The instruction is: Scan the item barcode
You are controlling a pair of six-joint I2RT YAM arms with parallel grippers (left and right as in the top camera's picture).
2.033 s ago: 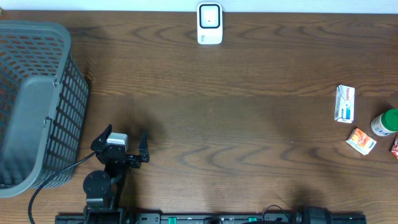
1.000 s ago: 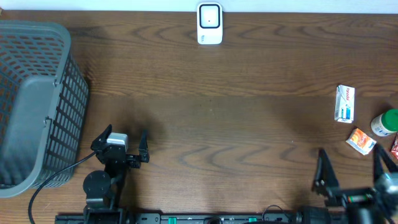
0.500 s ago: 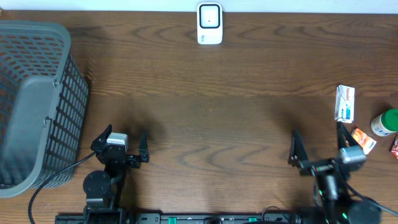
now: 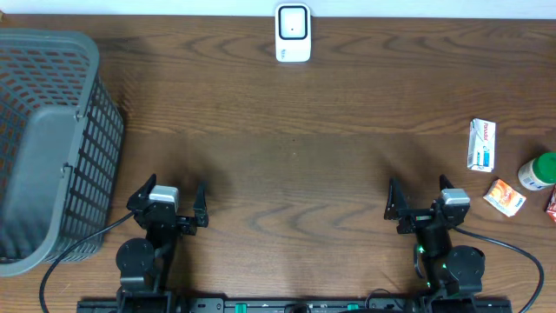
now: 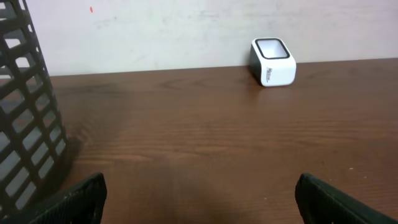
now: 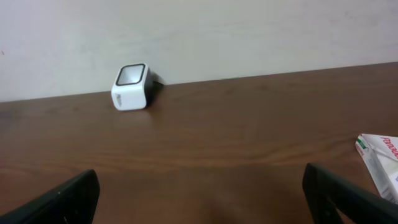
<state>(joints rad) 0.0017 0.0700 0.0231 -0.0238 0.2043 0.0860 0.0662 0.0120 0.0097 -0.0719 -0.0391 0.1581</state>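
Overhead view of a dark wooden table (image 4: 295,148) with two robot arms at its near edge. A small white scanner (image 4: 293,33) with a dark-rimmed pale window on top stands at the middle of the far edge, against a pale wall (image 5: 155,31).

The things with barcodes lie far to the right of the scanner and nearer the robot, close to the table's right edge. A white box (image 4: 482,144) with blue and red print lies flat. A white bottle (image 4: 539,171) with a green cap is just to its right. An orange packet (image 4: 505,196) lies just in front of the two, and a red thing (image 4: 552,204) is cut off by the picture's edge. None of them touches a claw.

A large grey slatted basket (image 4: 52,148) fills the space far to the left of the scanner. The left claw (image 4: 174,188) sits left of the scanner and well in front of it, beside the basket's near corner. Its two black fingers are spread wide with nothing between them. The right claw (image 4: 419,189) sits right of the scanner and well in front of it, near the orange packet but apart from it. Its fingers are also spread wide and empty.

Both wrist views look across the wood toward the scanner. The right wrist view catches the white box at its right edge. The left wrist view shows the basket's wall at its left.
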